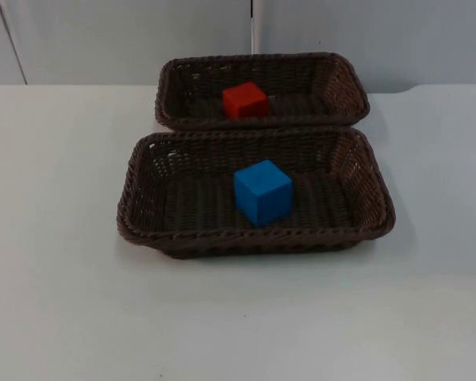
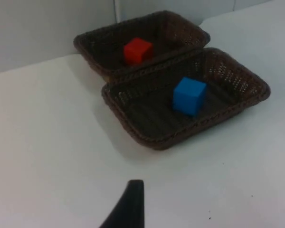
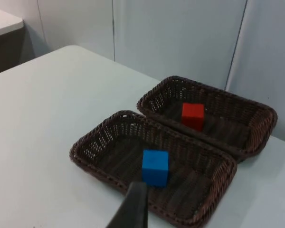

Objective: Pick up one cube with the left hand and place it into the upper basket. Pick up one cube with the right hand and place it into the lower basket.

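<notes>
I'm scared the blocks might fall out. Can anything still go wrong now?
Not much, probably. The red cube lies in the upper basket and the blue cube in the lower basket, both away from the rims. The baskets touch, so a bump to one would likely shove the other. The upper basket also sits close to the grey wall.

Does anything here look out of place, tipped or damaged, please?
Nothing stands out. The red cube sits flat in the upper basket and the blue cube in the lower basket. Both baskets stand upright, rims touching, on the white table.
</notes>
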### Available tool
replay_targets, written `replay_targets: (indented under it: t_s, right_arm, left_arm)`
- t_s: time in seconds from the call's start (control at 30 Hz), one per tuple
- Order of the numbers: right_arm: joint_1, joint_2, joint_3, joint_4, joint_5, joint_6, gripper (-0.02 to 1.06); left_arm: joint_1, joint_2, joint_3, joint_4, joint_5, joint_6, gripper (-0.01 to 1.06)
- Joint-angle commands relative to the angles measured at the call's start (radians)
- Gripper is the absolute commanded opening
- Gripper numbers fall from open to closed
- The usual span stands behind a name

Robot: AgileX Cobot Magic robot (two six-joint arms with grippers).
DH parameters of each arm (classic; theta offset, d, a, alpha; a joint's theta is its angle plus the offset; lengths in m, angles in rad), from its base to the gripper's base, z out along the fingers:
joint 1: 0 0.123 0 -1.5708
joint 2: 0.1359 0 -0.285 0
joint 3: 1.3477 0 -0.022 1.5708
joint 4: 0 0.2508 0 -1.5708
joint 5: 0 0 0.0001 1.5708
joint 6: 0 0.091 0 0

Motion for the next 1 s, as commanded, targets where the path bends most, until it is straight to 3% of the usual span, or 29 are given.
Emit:
replay_targets:
  t_s: [0.0, 0.27, 0.5, 0.9, 0.97]
  right_arm:
    - [-0.001, -0.054, 0.019, 0.004, 0.045, 0.010, 0.83]
    - [-0.001, -0.195, 0.023, 0.004, 0.173, 0.010, 0.83]
    - [-0.001, -0.316, 0.023, 0.004, 0.228, 0.010, 0.83]
    - [-0.001, -0.395, 0.023, 0.002, 0.378, 0.010, 0.83]
    - [-0.001, -0.402, 0.025, 0.002, 0.436, 0.010, 0.83]
  left_arm:
    - [-0.006, -0.005, 0.004, 0.046, 0.009, -0.051, 0.92]
    - [-0.006, -0.005, 0.024, 0.101, 0.037, -0.086, 0.92]
    - [-0.006, -0.005, 0.041, 0.110, 0.051, -0.088, 0.92]
    - [-0.006, -0.005, 0.041, 0.110, 0.051, -0.088, 0.92]
    - [-0.006, -0.005, 0.041, 0.110, 0.051, -0.088, 0.92]
